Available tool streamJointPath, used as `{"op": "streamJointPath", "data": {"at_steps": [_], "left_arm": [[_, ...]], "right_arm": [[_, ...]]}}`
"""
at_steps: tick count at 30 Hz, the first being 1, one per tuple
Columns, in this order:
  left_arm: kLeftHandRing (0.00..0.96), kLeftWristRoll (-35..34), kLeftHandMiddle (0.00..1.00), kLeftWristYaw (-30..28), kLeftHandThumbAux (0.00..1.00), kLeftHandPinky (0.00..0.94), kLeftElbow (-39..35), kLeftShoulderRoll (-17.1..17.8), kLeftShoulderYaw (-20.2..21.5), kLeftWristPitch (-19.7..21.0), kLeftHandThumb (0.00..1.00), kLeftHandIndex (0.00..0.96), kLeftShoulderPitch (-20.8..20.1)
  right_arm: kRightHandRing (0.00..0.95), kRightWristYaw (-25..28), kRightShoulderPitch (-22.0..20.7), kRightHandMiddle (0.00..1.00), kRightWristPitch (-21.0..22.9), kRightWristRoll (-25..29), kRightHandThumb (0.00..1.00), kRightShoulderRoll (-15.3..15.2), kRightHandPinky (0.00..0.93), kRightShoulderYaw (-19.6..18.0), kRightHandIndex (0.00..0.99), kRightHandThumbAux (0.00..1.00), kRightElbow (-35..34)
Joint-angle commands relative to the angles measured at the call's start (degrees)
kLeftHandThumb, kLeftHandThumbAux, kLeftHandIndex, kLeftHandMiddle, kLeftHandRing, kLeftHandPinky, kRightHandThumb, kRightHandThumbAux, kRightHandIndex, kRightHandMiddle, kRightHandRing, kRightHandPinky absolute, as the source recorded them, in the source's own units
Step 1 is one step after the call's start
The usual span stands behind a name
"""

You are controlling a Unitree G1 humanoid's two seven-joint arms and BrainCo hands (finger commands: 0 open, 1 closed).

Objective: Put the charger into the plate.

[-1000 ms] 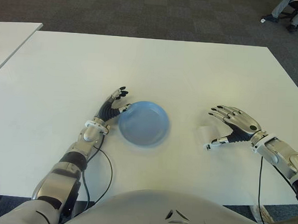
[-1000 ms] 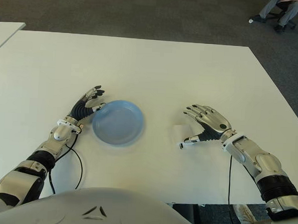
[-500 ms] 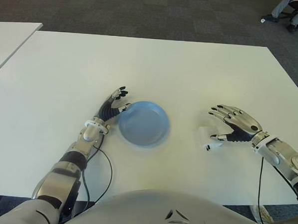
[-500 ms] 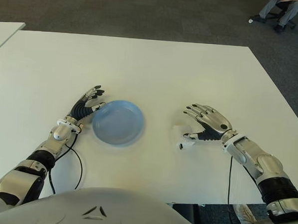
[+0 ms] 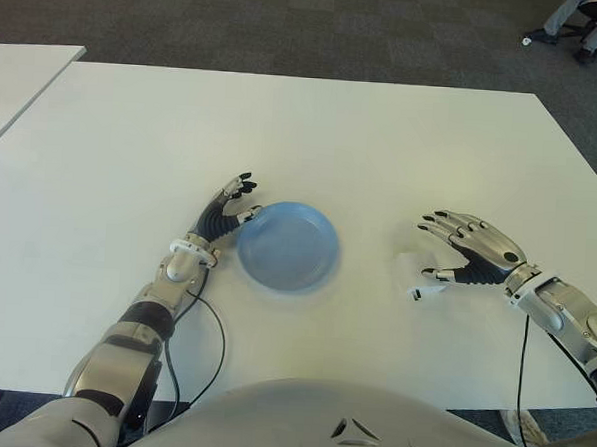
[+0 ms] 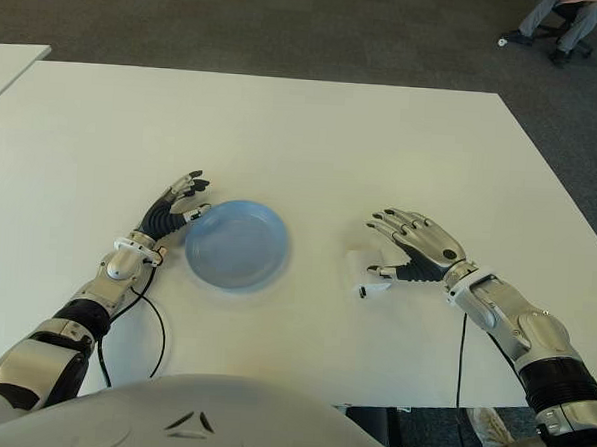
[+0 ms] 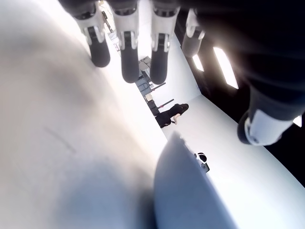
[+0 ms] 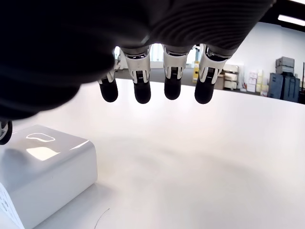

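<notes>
The charger (image 8: 45, 174), a small white block, lies flat on the white tabletop (image 5: 313, 134), to the right of the plate (image 5: 285, 246) and well apart from it. Nothing is in the plate yet, so the job has not really begun.

The right hand (image 5: 465, 254) is right beside the charger on its far side from the plate. Its four fingers (image 8: 142, 88) are spread and stretched out above the tabletop, and the thumb reaches in toward the block. The right wrist view shows the fingers holding nothing and the charger sitting free on the surface. The hand looks set up this way so that fingers and thumb can close around the block from either side.

The blue plate sits near the middle of the tabletop, within reach of both arms. The left hand (image 5: 227, 209) shows just beside the plate's left rim, fingers loosely extended and gripping nothing. It may be there to steady the plate when the charger arrives, though that is only a guess.

The next move probably calls for a firm pinch, since the block looks smooth and could slip.
</notes>
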Motion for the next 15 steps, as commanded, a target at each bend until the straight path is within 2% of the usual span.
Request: {"op": "streamJointPath", "data": {"at_steps": [1,15], "left_arm": [[0.196,1.1,0.202,-2.62,0.496,0.153,4.25,-1.07,-1.51,4.77,0.0,0.084,3.97],[0.218,1.93,0.219,-1.7,0.434,0.183,4.56,-0.68,-1.9,2.65,0.0,0.092,4.03]], "right_arm": [[0.0,1.01,0.63,0.0,-0.79,0.15,0.131,0.06,0.0,-0.12,0.0,0.212,-0.59],[0.0,2.42,0.91,0.0,-0.99,0.4,0.121,0.53,0.0,-0.13,0.0,0.213,-0.35]]}}
